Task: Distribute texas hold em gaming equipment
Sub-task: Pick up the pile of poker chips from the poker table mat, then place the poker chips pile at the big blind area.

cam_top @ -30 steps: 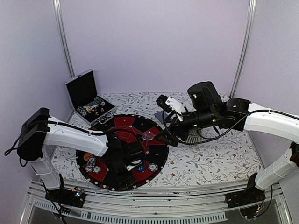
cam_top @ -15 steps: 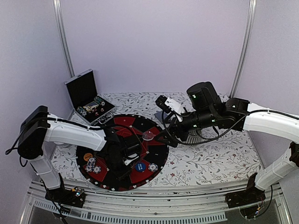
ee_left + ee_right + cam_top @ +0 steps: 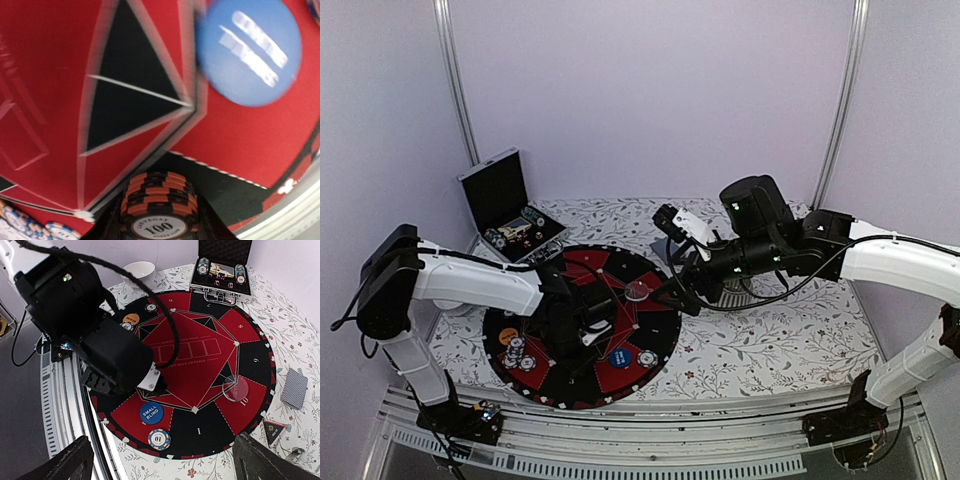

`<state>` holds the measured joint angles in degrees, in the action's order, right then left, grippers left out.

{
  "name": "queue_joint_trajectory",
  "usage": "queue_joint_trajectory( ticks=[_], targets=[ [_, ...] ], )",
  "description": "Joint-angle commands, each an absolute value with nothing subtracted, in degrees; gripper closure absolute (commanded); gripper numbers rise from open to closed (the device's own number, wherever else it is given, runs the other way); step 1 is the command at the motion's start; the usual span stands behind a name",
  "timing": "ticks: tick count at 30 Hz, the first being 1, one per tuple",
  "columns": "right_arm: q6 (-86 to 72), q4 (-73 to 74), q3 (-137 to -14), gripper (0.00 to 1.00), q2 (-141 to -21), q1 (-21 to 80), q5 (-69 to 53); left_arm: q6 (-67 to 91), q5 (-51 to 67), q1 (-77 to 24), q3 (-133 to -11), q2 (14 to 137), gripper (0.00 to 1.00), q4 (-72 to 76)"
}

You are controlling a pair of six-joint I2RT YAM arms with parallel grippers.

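Observation:
My left gripper is shut on a short stack of orange-and-black 100 chips and holds it low over the round red-and-black poker mat. The gripper also shows in the top view. The blue small blind disc and a blue-white 10 chip lie on the mat's near edge, beside that gripper. A clear disc lies at seat 10. An orange disc and several chips lie on the mat's left side. My right gripper is wide open and empty, above the mat's right edge. A grey-blue card deck lies on the cloth.
An open black case with more chips stands at the back left. A white bowl sits left of the mat. A small dark triangular piece lies on the flowered cloth near the deck. The left arm stretches over the mat's left half.
My left gripper has moved left and a little farther from the near edge with the chip stack, off the blue disc. The right arm has not moved.

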<state>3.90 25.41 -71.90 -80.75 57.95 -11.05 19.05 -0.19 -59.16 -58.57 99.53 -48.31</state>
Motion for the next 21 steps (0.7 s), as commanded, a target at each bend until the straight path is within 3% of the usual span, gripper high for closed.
queue_joint_trajectory(
  ticks=[1,6,10,15,21],
  targets=[
    [4.22,24.43,-71.63,0.01,-80.29,57.79,-10.85,20.91,-4.26,-53.23,-59.46,94.49,1.0,-49.18],
    [4.39,24.43,-71.59,0.01,-80.27,57.82,-10.69,18.64,-5.94,-43.76,-59.43,90.2,1.0,-51.33],
    [4.65,24.28,-71.16,0.01,-80.27,57.79,-10.59,16.08,-8.94,-29.95,-59.91,87.91,1.0,-52.77],
    [5.34,24.26,-70.94,0.01,-80.59,57.78,-10.61,12.4,-3.66,-14.67,-59.57,87.67,1.0,-49.19],
    [6.56,24.26,-70.28,0.01,-79.64,57.77,-10.15,10.63,-2.36,-9.39,-61.45,92.51,1.0,-47.81]
  ],
)
